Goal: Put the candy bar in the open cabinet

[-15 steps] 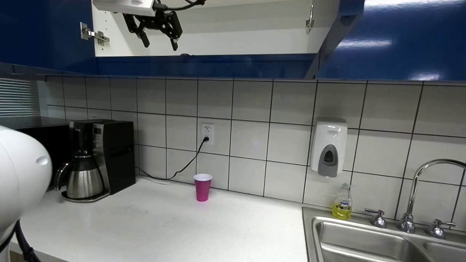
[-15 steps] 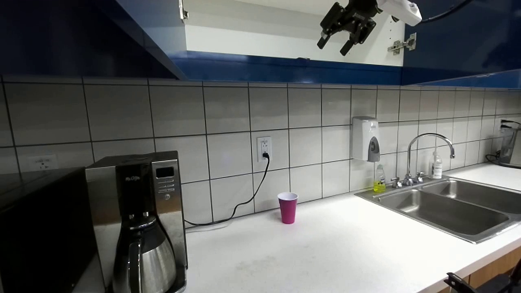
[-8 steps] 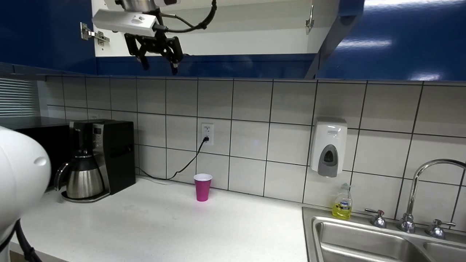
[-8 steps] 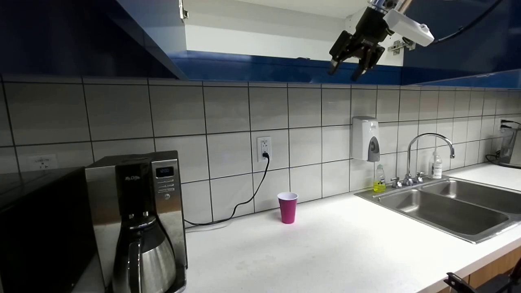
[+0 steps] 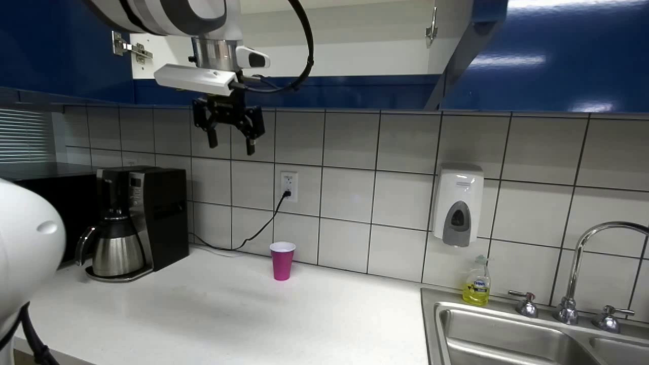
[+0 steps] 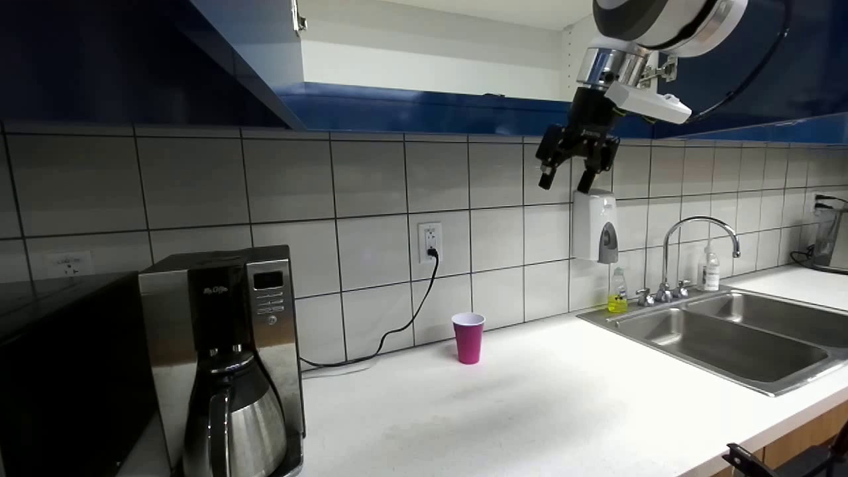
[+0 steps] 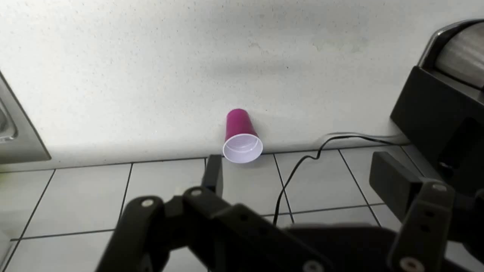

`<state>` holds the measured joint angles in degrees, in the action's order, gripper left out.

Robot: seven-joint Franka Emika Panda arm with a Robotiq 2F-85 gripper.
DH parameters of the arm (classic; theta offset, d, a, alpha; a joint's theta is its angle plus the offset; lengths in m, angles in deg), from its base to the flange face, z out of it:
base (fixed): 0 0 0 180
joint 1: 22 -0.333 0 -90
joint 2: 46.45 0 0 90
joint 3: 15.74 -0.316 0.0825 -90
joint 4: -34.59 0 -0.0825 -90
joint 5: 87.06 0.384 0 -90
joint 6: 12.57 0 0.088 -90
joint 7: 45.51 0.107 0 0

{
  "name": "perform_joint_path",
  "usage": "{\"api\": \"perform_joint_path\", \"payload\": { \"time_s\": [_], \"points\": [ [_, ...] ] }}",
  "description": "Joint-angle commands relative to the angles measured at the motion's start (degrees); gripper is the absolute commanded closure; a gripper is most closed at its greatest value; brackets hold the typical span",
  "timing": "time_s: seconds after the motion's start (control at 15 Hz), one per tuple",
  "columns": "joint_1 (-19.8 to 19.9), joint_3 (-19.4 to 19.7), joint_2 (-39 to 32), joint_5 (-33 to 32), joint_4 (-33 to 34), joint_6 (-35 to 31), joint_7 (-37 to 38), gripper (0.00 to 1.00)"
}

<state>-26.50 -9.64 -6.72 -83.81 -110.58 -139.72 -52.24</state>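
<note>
Gripper (image 6: 565, 183) hangs with fingers wide apart, holding nothing; the candy bar (image 6: 493, 95) looks to be that dark bump above it, at the front edge of the cabinet (image 6: 430, 56), but I can't tell which way its long side points

We see white glare streaked across glossy blue open cabinet door (image 5: 563, 66); top tile row (image 5: 350, 139) shaded, counter (image 6: 596, 384) bright, soft-edged shadow (image 6: 507, 394) lying on it. In wrist view, we get gripper (image 7: 301, 177) dark, softly blurred toward bottom edge.
</note>
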Motion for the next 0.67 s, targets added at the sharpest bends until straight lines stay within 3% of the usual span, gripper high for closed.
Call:
{"api": "perform_joint_path", "payload": {
  "time_s": [0.0, 0.6],
  "points": [
    [1.6, -1.3, -5.7, -0.8, 1.0, 1.1, -0.1, 0.0],
    [1.3, -2.6, -8.4, -3.8, -7.0, -5.1, -2.6, 0.0]
  ]
}}
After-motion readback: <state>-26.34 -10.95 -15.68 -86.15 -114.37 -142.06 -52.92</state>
